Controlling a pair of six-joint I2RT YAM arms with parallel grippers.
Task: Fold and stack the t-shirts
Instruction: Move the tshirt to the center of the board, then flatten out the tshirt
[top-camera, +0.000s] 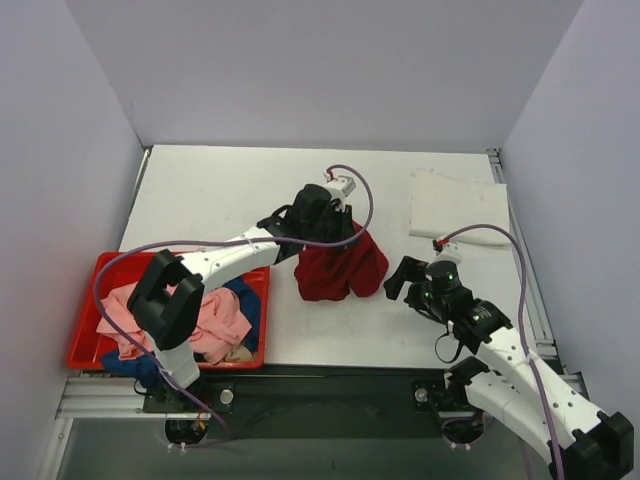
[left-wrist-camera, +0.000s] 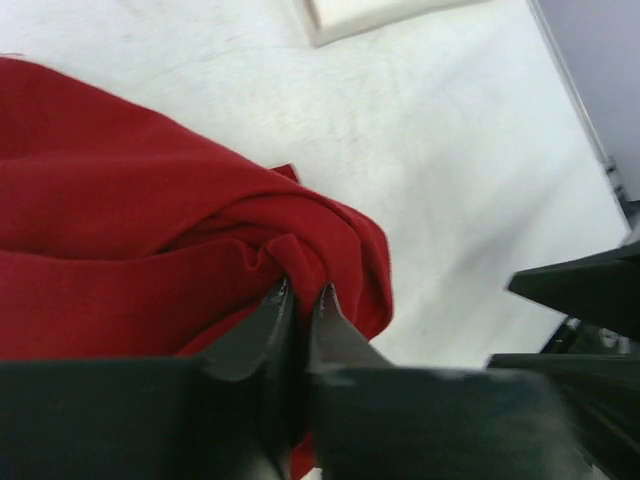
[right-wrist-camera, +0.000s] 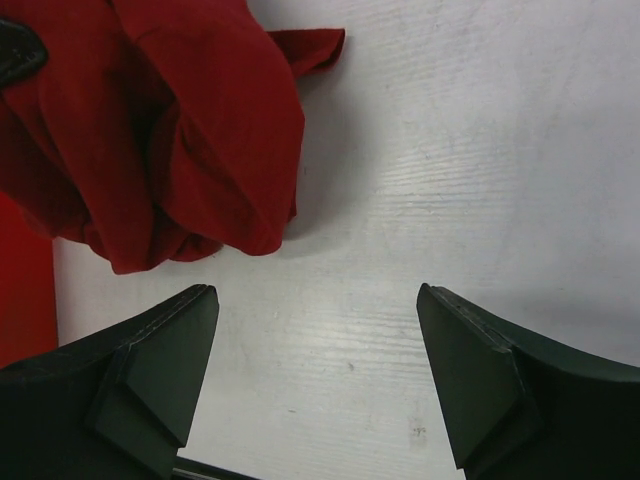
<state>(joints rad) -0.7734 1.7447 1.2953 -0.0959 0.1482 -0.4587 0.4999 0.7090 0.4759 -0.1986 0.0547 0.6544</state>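
A dark red t-shirt (top-camera: 338, 268) hangs bunched over the table's middle, its lower end on the surface. My left gripper (left-wrist-camera: 300, 292) is shut on a fold of this red cloth (left-wrist-camera: 150, 230); from above, the left gripper (top-camera: 322, 215) sits at the bundle's top. My right gripper (right-wrist-camera: 318, 300) stands open over bare table, just right of the red t-shirt (right-wrist-camera: 190, 140), touching nothing; in the top view the right gripper (top-camera: 403, 278) is a short way off the bundle. A folded white t-shirt (top-camera: 458, 206) lies at the back right. Pink (top-camera: 215, 315) and blue (top-camera: 248, 298) t-shirts lie in the bin.
A red plastic bin (top-camera: 90, 330) stands at the table's front left, heaped with shirts. The white table (top-camera: 220, 190) ends at a metal rail along the right side (top-camera: 530, 280). Grey walls close in the back and both sides.
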